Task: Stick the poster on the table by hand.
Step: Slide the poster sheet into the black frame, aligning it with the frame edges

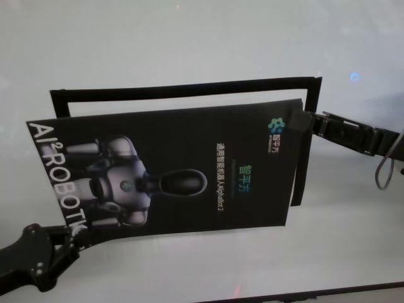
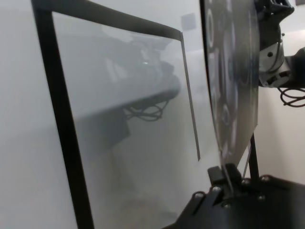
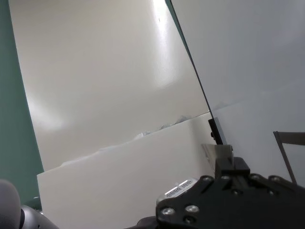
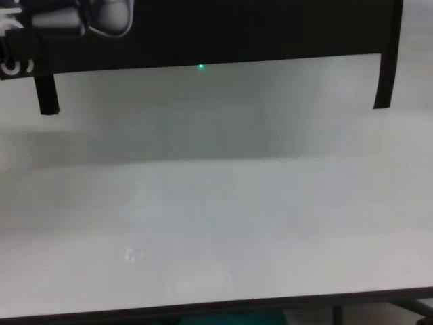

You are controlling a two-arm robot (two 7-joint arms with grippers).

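1. So the poster [image 1: 177,170] is up off the table [image 1: 189,44], held between both arms. It's the black glossy sheet with the grey-white robot picture and the big white "AI ROBOT" letters running along its left edge
2. Left gripper [image 1: 63,237] is down at the near-left corner of the poster, clamped shut on that corner. In the left wrist view you can see the sheet's edge pinched right between the fingers [image 2: 224,174], with the poster [image 2: 233,81] rising away from them
3. Right gripper [image 1: 309,123] comes in from the right and is closed on the far-right corner, just beside the little coloured logo
4. Behind and around the poster there's a frame of narrow black strips [image 1: 189,90] lying on the table. The top strip and the right strip show past the poster's edges
5. Chest view just shows the poster's near edge [image 4: 223,30] hanging over bare white table [image 4: 216,223], with two strip ends poking down either side
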